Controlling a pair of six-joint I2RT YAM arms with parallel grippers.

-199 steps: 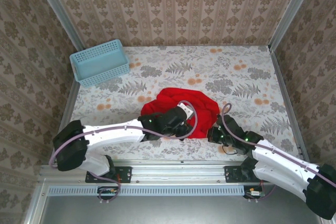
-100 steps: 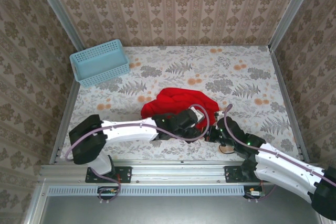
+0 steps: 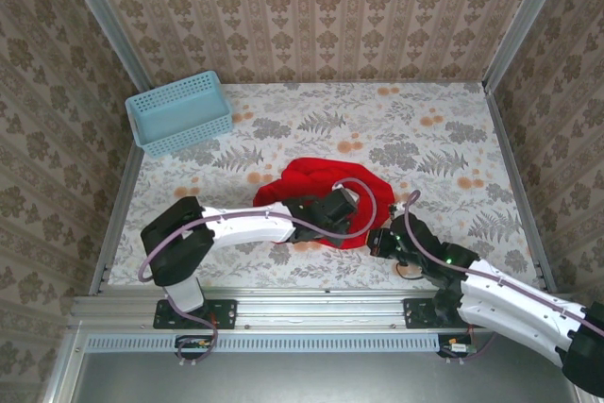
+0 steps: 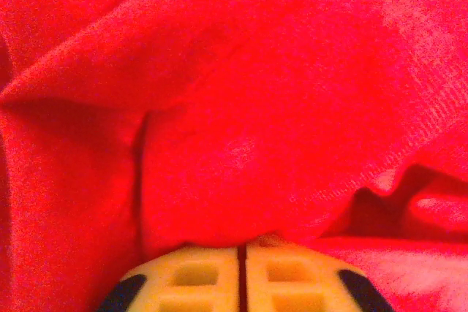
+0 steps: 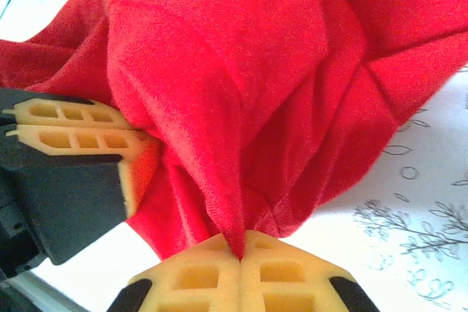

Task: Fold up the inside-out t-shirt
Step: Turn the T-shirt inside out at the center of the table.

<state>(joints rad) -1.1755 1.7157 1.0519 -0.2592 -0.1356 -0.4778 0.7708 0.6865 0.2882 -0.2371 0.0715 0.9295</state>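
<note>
The inside-out t-shirt [image 3: 321,181] is a crumpled bright red heap near the middle of the table, toward the front. My left gripper [image 3: 359,224] reaches across to the heap's near right edge and is shut on a fold of red cloth [image 4: 256,107], which bulges over the closed jaws [image 4: 242,248]. Just to its right, my right gripper [image 3: 378,239] is shut on another fold of the shirt [image 5: 219,71], pinched to a point at its fingertips [image 5: 242,252]. In the right wrist view the left gripper [image 5: 142,140] comes in from the left, its tips pressed into the cloth.
A light blue basket [image 3: 179,112] stands at the back left corner. The flower-patterned table [image 3: 434,148] is walled on three sides, with a metal rail [image 3: 302,307] along the front. The two grippers sit very close together at the shirt's near edge.
My left gripper has come down onto the shirt's near edge and shut on the cloth. The right gripper has crept slightly left, still shut on its fold.
</note>
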